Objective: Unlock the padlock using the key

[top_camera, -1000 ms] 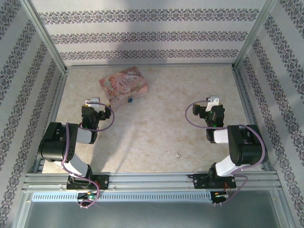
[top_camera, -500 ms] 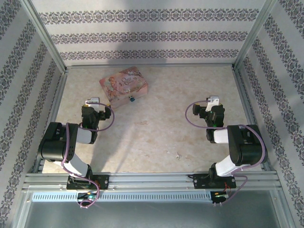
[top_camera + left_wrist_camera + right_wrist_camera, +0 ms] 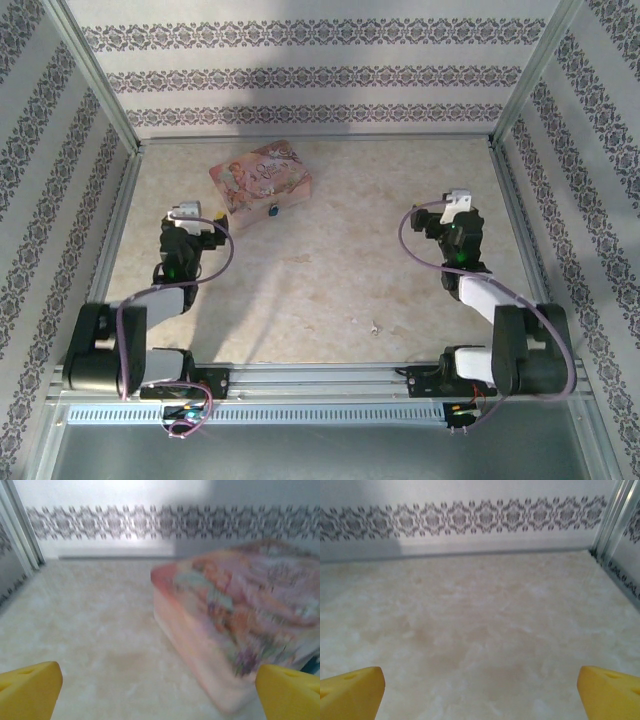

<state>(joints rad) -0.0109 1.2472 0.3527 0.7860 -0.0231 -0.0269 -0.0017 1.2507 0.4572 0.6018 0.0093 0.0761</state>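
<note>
The padlock (image 3: 273, 211) is a tiny dark blue-teal body resting against the near side of the pink floral box (image 3: 261, 179). A small silvery object, which looks like the key (image 3: 374, 326), lies on the table toward the front, between the two arms. My left gripper (image 3: 196, 226) hovers left of the box, open and empty. In the left wrist view its yellow fingertips (image 3: 30, 690) stand wide apart, with the blurred box (image 3: 235, 620) ahead on the right. My right gripper (image 3: 450, 220) is open over bare table at the right, its yellow fingertips (image 3: 351, 692) apart.
The marble-patterned table (image 3: 340, 270) is enclosed by patterned walls and metal frame posts (image 3: 615, 517). The back right corner lies ahead of the right gripper. A rail (image 3: 320, 380) carries both arm bases at the front edge.
Both arms have stretched out and risen. The left gripper shifted slightly left and back, nearer the box's left end. The right gripper rose straight up. Both stay open.
</note>
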